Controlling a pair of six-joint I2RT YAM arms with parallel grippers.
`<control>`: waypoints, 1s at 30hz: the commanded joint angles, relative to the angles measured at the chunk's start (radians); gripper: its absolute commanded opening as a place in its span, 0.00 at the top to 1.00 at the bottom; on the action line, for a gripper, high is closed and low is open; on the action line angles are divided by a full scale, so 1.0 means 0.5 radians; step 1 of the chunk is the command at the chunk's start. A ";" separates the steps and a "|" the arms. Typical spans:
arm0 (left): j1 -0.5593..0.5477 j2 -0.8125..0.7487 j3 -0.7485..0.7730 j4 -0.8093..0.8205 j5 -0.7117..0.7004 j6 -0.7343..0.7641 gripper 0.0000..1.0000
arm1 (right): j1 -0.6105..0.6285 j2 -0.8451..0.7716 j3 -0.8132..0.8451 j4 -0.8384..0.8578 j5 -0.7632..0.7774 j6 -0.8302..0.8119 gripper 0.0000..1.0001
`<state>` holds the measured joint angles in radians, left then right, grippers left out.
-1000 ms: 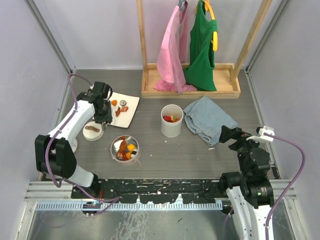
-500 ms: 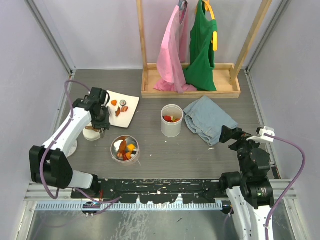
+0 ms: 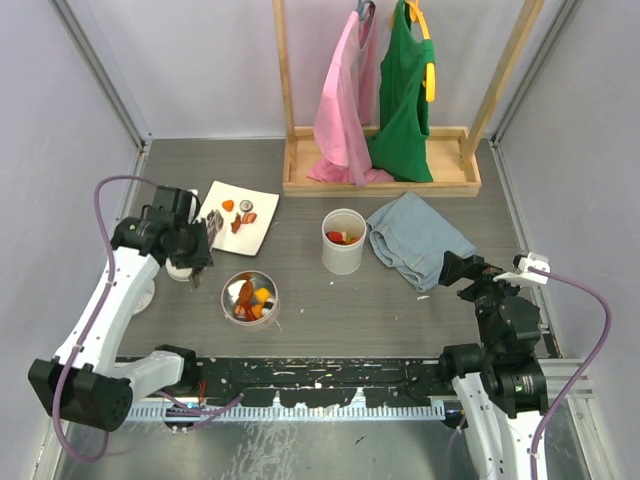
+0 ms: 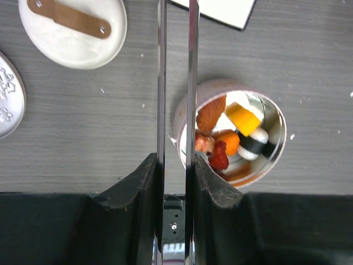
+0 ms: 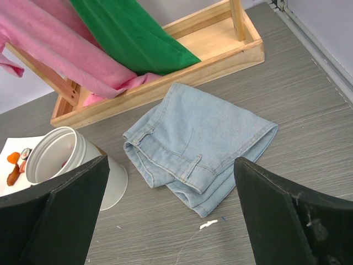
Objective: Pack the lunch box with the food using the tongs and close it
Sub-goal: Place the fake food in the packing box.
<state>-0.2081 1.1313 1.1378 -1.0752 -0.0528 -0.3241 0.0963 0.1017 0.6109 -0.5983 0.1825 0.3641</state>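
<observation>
The tongs (image 4: 193, 83) are clamped between the fingers of the left gripper (image 4: 175, 165), their arms squeezed almost parallel, presumably so that pinching is done by the gripper's own closing. The tips are out of frame. In the top view, the round lunch box (image 4: 229, 130), partly filled with food (image 4: 212, 116), lies at five o'clock of that gripper, and the plate (image 3: 260, 235), with pieces left on it, at one o'clock. The right gripper (image 3: 460, 270) is held wide open and empty, well apart.
</observation>
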 commanded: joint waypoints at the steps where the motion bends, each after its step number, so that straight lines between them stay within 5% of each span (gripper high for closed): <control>1: -0.028 -0.184 0.036 -0.147 0.177 -0.006 0.81 | 0.010 -0.034 0.015 0.101 0.033 -0.009 0.00; 11: -0.076 -0.533 -0.071 -0.356 0.592 -0.048 0.81 | 0.010 -0.034 0.015 0.096 0.043 0.002 0.00; 30: -0.077 -0.948 -0.179 -0.844 0.916 -0.082 0.80 | 0.009 -0.035 0.018 0.089 0.055 0.010 0.00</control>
<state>-0.2428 0.6735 1.0401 -1.4425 0.3569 -0.3809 0.0963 0.0933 0.6109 -0.5987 0.1947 0.3649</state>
